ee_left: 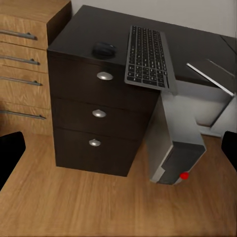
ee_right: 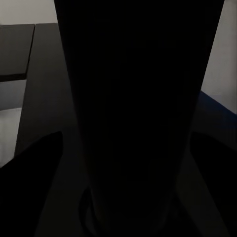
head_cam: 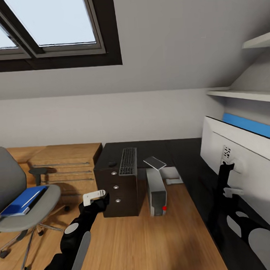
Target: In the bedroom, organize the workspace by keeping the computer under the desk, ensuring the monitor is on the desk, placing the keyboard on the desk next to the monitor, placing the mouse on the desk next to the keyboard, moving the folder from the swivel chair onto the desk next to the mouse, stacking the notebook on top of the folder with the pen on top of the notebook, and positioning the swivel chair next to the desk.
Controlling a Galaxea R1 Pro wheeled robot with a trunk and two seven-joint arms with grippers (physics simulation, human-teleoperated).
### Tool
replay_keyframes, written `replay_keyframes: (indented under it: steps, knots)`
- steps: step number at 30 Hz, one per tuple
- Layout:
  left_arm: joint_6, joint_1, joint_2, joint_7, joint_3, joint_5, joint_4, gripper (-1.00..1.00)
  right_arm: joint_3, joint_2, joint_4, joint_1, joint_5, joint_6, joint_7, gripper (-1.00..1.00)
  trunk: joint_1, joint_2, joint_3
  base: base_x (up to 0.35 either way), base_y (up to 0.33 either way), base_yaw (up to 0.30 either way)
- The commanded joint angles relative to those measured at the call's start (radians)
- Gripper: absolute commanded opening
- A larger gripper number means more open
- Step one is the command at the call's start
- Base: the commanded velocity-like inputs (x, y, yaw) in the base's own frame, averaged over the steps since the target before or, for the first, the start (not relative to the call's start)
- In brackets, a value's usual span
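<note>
Head view: right hand (head_cam: 230, 181) grips the monitor (head_cam: 248, 160) stand.

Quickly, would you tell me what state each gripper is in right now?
Left gripper: open, holding nothing.
Right gripper: at the monitor stand; grip cannot be told.

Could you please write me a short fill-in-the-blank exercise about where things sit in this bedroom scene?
1. The blue folder lies on the seat of the ____.
2. The keyboard rests on the black ____.
3. The computer stands on the floor beside the unit with ____ drawers.
4. The mouse sits on the desk beside the ____.

Missing words: chair; desk; three; keyboard
</note>
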Motion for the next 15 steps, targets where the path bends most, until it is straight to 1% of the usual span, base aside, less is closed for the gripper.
replay_keyframes:
  steps: [1, 15]
  knots:
    - [0.004, -0.001, 0.000, 0.009, -0.001, 0.011, -0.001, 1.00, 0.004, 0.000, 0.026, 0.000, -0.012, -0.004, 0.003, -1.00, -0.001, -0.001, -0.001, -0.332, 0.000, 0.000]
    - [0.005, -0.001, -0.001, 0.009, -0.002, 0.012, 0.000, 1.00, 0.004, 0.000, 0.026, 0.000, -0.012, -0.004, 0.003, -1.00, -0.001, -0.001, -0.001, -0.333, 0.000, 0.000]
